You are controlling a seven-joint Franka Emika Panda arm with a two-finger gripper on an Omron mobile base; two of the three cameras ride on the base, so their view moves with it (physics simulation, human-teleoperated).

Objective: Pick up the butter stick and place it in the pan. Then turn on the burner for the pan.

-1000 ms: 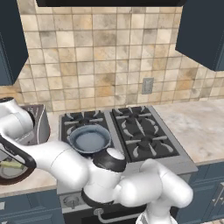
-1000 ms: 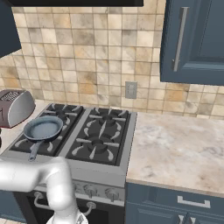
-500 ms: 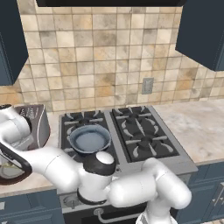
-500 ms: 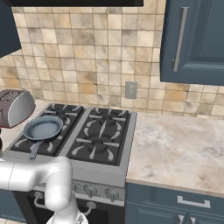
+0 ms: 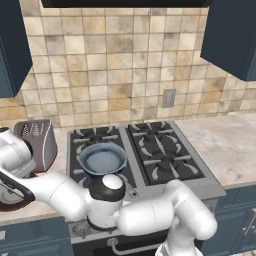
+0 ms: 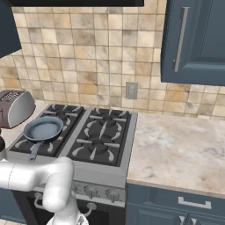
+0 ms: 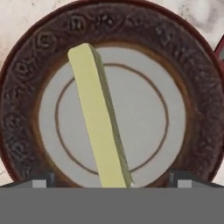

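Pincer: the gripper (image 7: 112, 183) looks straight down over the plate, fingers spread wide apart, one tip (image 7: 43, 180) on each side of the butter, nothing clamped.
Butter: one butter stick (image 7: 98, 120), pale yellow, lies slanted across the plate's grey centre, its lower end between the two tips; contact with them cannot be told.
Plate: one dark-brown plate (image 7: 197, 118) with a patterned rim and grey middle sits under the butter on the pale counter; in the left base view its edge (image 5: 9, 202) peeks out at the near left, beside the stove.
Toaster: one dark red toaster (image 5: 39, 142) stands on the counter just behind the plate, left of the stove.
Pan: one pan (image 5: 103, 159), grey-blue inside, sits on the near left burner, handle (image 6: 33, 152) pointing toward the near edge. It holds nothing.
Burners: four in all, and the burner (image 5: 84, 176) under the pan is partly covered by it.
Knobs: a row of small knobs (image 6: 90, 191) runs along the stove front; their count and setting are too small to read.
Wall: one outlet (image 6: 131, 90) on the tiled backsplash behind the stove.
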